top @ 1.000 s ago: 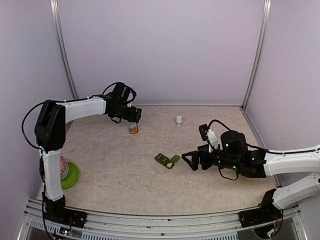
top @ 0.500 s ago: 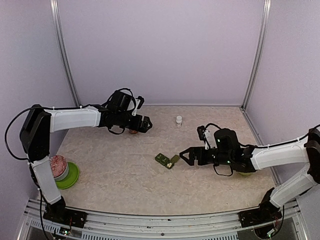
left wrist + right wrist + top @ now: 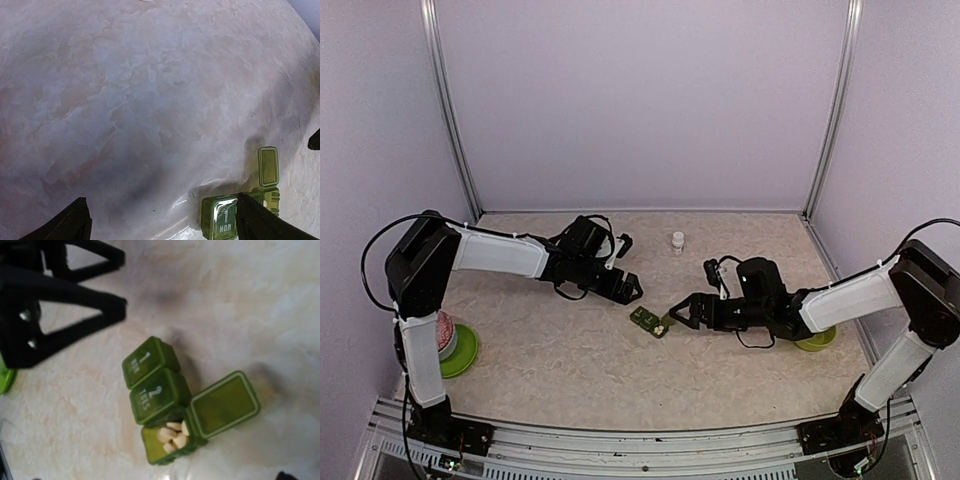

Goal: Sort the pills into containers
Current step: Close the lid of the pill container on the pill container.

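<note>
The dark olive-green pill box (image 3: 650,321) lies mid-table. In the right wrist view the pill box (image 3: 156,385) shows closed lids marked 1 MON and 2 TUES, and a third compartment with its lid (image 3: 223,405) flipped open and several cream pills (image 3: 173,434) inside. My left gripper (image 3: 628,288) is open, low over the table just left of and behind the box. In the left wrist view the box (image 3: 220,224) sits by my right finger (image 3: 260,222). My right gripper (image 3: 680,314) is open, just right of the box, not touching it.
A small white bottle (image 3: 678,240) stands at the back centre. A lime-green bowl (image 3: 463,350) with a red-topped item sits at the front left. Another lime-green item (image 3: 817,341) shows behind my right forearm.
My left arm swung from the orange bottle at the back toward the pill box; that bottle no longer shows. My right gripper moved left, closer to the box.
</note>
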{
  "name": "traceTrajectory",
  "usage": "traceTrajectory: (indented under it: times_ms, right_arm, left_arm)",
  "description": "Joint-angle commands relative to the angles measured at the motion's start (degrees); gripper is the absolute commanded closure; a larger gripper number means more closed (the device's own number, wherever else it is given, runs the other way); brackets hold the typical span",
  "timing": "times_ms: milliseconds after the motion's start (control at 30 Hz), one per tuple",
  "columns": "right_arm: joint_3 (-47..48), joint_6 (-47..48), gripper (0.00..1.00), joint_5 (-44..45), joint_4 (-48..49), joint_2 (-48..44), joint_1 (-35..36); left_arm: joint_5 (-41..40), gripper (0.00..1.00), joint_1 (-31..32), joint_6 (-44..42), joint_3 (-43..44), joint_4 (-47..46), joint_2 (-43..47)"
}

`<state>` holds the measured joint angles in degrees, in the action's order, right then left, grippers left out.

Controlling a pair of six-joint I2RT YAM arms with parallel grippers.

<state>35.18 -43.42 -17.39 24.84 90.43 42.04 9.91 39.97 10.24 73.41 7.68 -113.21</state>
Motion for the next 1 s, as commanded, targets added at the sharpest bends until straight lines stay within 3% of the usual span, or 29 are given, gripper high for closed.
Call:
traceTrajectory:
  times_ms: [0, 467, 967]
  right_arm:
    - [1.28, -1.82, 0.00, -2.22, 3.30, 2.16, -1.11]
    - [3.59, -3.13, 0.00, -4.23, 5.20, 8.67, -1.69]
    - [5.84, -6.42, 0.00, -7.58, 10.09, 15.24, -2.64]
  left_arm:
    - [3.88, 0.04, 1.05, -0.13, -1.34, -3.13, -2.07]
    - [9.74, 0.16, 1.61, 0.70, -4.99, -7.32, -3.94]
    - [12.34, 0.17, 1.96, 1.73, -8.61, -11.51, -4.05]
